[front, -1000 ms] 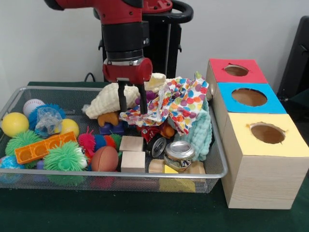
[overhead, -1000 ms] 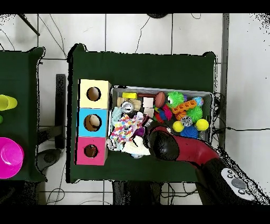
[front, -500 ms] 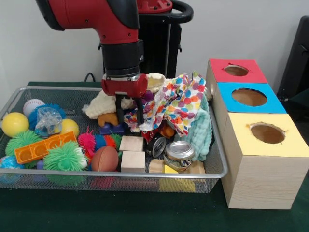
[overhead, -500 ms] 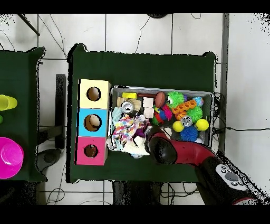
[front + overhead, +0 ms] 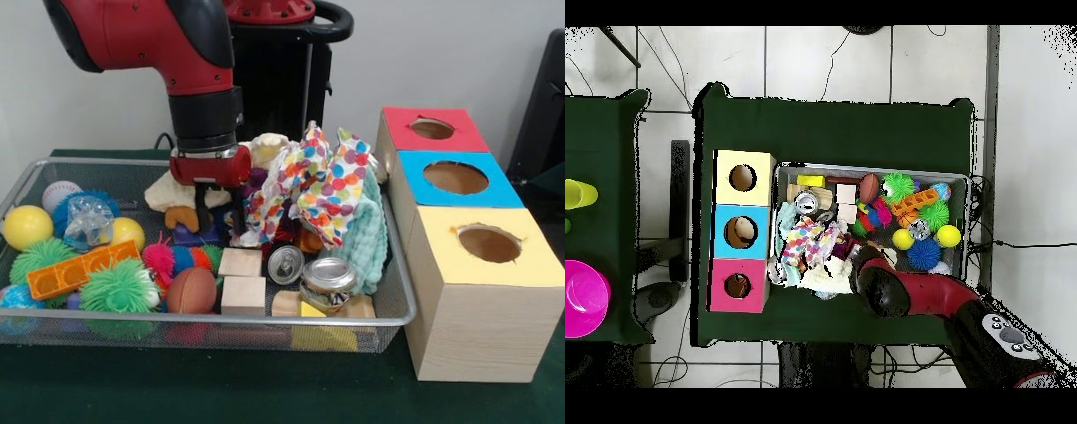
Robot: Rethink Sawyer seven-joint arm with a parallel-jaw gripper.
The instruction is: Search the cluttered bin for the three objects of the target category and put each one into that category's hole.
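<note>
Cloth (image 5: 320, 181), the dotted one, is what the gripper (image 5: 217, 213) appears to be working: its two fingers (image 5: 202, 208) stand apart, pointing down, the one nearer the cloth at its edge, whether touching I cannot tell. They clamp nothing that I can see. Below them, on the side away from the cloth, lie an orange piece (image 5: 182, 216) and a blue toy (image 5: 196, 233). The cloth is heaped on the clutter at the bin's (image 5: 388, 265) box end, draped over a mint towel (image 5: 367, 238), with a can (image 5: 285, 264) just below it. Beyond the bin's end stands the box (image 5: 481, 296) with red, blue and yellow holes.

Judging from this, the search-and-grasp step is in hand; no cloth is lifted. Still to come are closing on an item, lifting clear, then carrying to its hole; which item and which hole, I cannot tell.

Bunched, the cloth has no clear long axis; its peaks point up.
</note>
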